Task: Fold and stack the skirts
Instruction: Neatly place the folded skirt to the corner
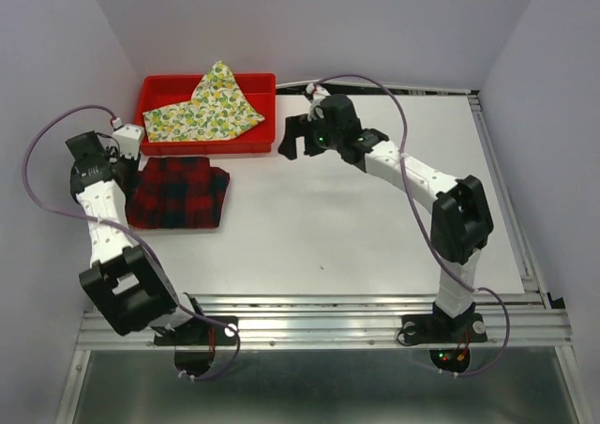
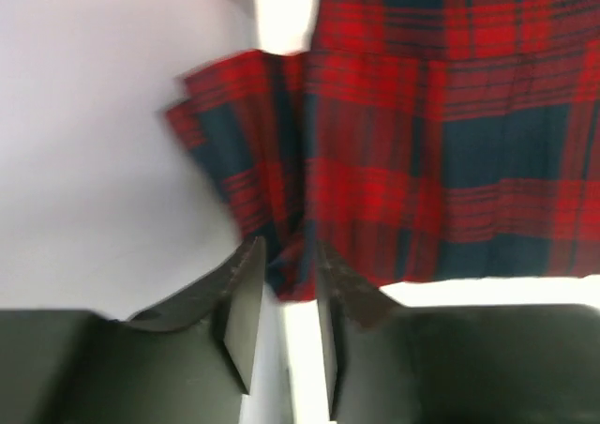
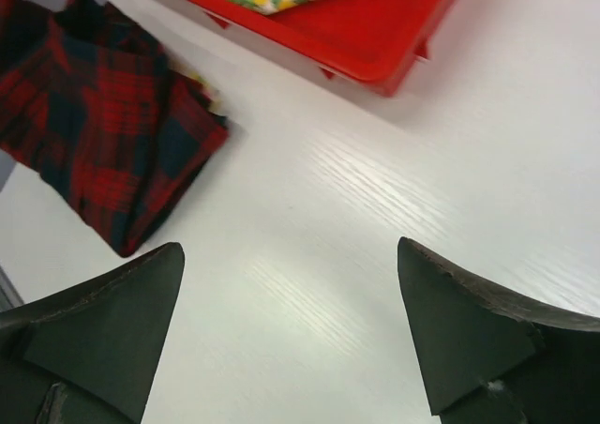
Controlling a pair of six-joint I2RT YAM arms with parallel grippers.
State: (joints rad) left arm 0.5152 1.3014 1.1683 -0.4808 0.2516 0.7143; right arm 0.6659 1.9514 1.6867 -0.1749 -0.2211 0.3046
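Red tray is sitting at the far left part of the table; taking it as the reference. Lemon-print skirt is lying inside the tray, loosely spread and not folded flat, with one corner pointing up toward the tray's far rim. Plaid skirt is lying folded on the table just in front of the tray's left half, with a strip of table showing between it and the rim in the right wrist view. In that same view a pale yellowish sliver is peeking out at the plaid skirt's tray-side edge; too small to say what it is.

Left gripper is hanging by the tray's front left corner, right beside the plaid skirt's left edge. Its fingers are standing only narrowly apart, and a corner of the plaid cloth is lying by the tips. The view is blurred, so cannot tell if it is pinching the cloth or sitting clear of it.

Right gripper is hovering just off the tray's right end, over bare table. Its fingers are standing wide apart, fully released, nothing between them, well apart from both skirts.
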